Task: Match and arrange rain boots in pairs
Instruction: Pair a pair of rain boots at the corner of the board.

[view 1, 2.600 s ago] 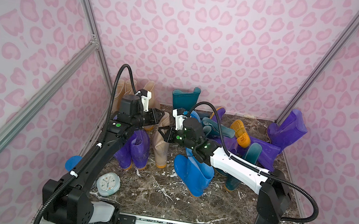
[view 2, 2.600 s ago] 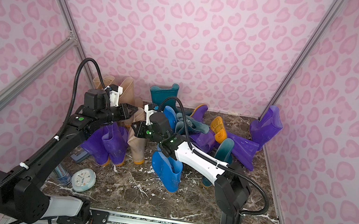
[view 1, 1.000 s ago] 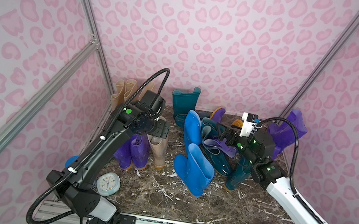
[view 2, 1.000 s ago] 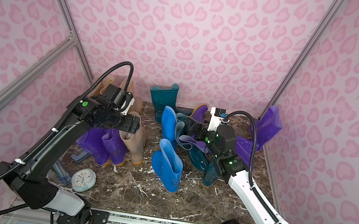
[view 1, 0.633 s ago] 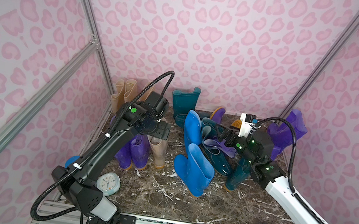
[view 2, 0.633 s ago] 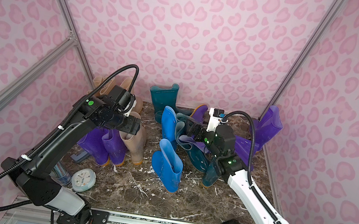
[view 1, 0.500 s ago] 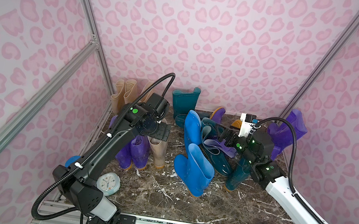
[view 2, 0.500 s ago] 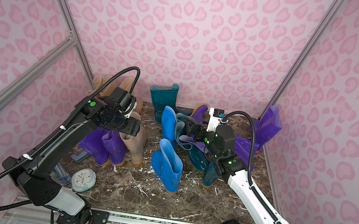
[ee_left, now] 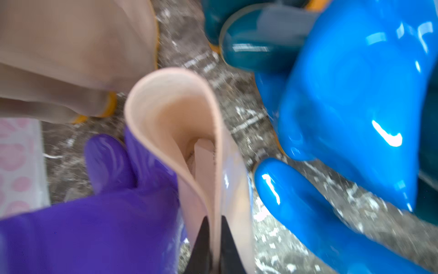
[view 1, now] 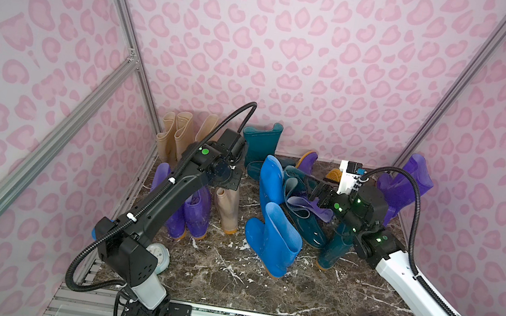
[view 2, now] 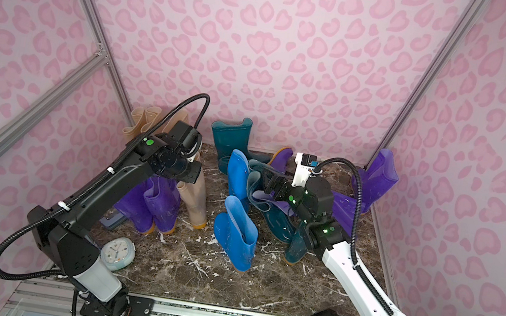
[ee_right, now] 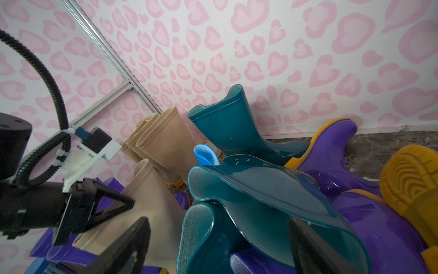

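Observation:
My left gripper (ee_left: 215,224) is shut on the cuff of a beige rain boot (ee_left: 170,123) that stands upright beside two purple boots (view 1: 193,215); in a top view this gripper (view 1: 228,181) sits right above that beige boot (view 1: 228,208). My right gripper (ee_right: 219,237) is open, its fingers astride the cuff of a dark teal boot (ee_right: 260,194) lying in the heap of teal and purple boots (view 1: 309,210). Two bright blue boots (view 1: 276,239) stand in the middle. More beige boots (view 1: 174,139) stand in the back left corner.
An upright teal boot (view 1: 260,148) stands by the back wall and purple boots (view 1: 403,187) lean in the back right corner. A round white clock (view 2: 117,252) lies at the front left by my left arm's base. Pink patterned walls close in three sides.
My left gripper came down over the beige boot and closed on its cuff. My right arm drew back from the left side to the heap, where it has edged closer, still open.

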Available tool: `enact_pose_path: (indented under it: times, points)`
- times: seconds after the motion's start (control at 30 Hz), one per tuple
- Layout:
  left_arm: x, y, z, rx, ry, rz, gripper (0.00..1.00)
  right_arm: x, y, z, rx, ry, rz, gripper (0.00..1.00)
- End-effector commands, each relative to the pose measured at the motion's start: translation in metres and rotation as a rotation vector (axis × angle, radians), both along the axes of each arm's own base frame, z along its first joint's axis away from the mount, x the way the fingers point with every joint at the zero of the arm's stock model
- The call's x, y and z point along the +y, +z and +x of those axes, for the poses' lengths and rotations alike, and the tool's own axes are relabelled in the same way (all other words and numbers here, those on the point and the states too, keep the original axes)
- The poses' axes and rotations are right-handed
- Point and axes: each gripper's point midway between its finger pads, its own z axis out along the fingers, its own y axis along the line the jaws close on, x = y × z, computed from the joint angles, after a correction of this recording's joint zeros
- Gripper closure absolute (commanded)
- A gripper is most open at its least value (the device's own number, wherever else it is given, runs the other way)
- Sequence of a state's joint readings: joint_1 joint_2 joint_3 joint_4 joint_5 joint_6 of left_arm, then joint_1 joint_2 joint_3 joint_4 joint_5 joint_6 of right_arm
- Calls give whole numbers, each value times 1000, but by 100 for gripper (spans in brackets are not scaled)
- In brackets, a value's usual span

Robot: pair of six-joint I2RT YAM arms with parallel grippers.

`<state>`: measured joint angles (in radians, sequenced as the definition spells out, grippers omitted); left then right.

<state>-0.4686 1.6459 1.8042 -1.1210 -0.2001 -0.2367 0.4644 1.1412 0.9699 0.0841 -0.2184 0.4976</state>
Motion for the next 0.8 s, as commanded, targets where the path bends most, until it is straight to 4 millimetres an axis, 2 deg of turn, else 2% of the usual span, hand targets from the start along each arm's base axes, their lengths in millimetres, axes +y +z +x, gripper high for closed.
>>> enact_pose_path:
  times: [0.0,0.13,0.23,0.37,0.6,0.77]
  points:
    - [15,33,34,-161,23,118,98,4,4,-4,-16,29,28,8]
    - [14,41,55,-185,-11,196,98,9,-6,-7,8,55,30,10]
    - [5,33,68,-178,-59,196,98,10,-10,-9,18,59,27,10]
    - [-6,25,74,-172,-108,177,98,9,-9,-9,11,60,20,10]
    - [17,18,105,-183,-78,235,98,9,-10,-6,12,52,-2,10]
    - [11,16,129,-238,-138,271,98,12,-15,-3,28,63,-4,11]
